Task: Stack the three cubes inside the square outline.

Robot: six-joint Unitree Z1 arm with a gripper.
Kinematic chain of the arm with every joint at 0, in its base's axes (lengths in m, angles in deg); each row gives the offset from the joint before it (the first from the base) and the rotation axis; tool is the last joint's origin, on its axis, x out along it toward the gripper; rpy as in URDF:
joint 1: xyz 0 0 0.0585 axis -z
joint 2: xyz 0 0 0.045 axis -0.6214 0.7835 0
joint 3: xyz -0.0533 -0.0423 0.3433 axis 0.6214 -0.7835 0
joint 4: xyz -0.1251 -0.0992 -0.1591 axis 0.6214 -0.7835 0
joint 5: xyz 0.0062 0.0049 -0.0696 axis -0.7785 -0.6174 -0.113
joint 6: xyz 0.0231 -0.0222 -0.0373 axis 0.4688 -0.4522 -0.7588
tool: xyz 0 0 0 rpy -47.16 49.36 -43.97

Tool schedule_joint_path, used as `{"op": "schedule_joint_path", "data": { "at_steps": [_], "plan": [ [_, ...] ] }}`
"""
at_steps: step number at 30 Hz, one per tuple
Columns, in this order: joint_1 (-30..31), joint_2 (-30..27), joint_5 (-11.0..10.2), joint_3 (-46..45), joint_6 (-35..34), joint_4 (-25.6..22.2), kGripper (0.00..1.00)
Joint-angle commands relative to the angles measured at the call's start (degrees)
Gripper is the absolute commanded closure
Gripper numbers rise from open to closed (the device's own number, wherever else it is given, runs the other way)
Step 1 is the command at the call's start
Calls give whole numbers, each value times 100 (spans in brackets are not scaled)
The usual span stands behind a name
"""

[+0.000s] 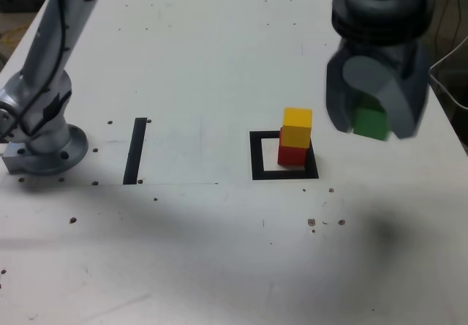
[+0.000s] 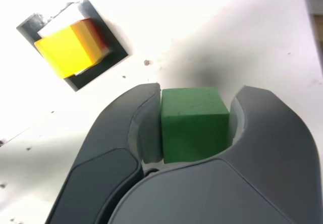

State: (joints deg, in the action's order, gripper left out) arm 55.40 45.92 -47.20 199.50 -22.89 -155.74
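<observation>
red cube (image 1: 292, 156) and yellow cube (image 1: 297, 127) stacked inside square outline (image 1: 257, 165); fingers (image 2: 149, 128) grip green cube (image 2: 195, 128).

the cube (image 2: 195, 125) in the wrist view is solid green, lighter on one face and deeper on another, set against the dark grey of the gripper (image 2: 194, 128), whose inner sides are a paler grey. in the exterior view one cube (image 1: 297, 127) is plain yellow, leaning to orange on its lower face, the other (image 1: 292, 156) is plain red, and the square outline (image 1: 256, 157) is black with a white centre. the strip (image 1: 135, 151) is solid black, and the tabletop (image 1: 197, 244) is white to pale grey, flecked with small dark brownish spots.
</observation>
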Motion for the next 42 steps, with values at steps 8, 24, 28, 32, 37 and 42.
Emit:
{"op": "schedule_joint_path", "data": {
  "at_steps": [8,24,28,32,37,42],
  "plan": [
    [-106,-398,-17,-1100,-712,-83,86],
    [-699,-568,17,-1862,-1218,259,86],
    [-836,-587,27,-2004,-1156,424,86],
    [-879,-587,43,-2099,-1145,485,86],
    [-890,-588,118,-2163,-1145,486,85],
    [-894,-615,154,-2234,-1145,484,81]
  ]
}}
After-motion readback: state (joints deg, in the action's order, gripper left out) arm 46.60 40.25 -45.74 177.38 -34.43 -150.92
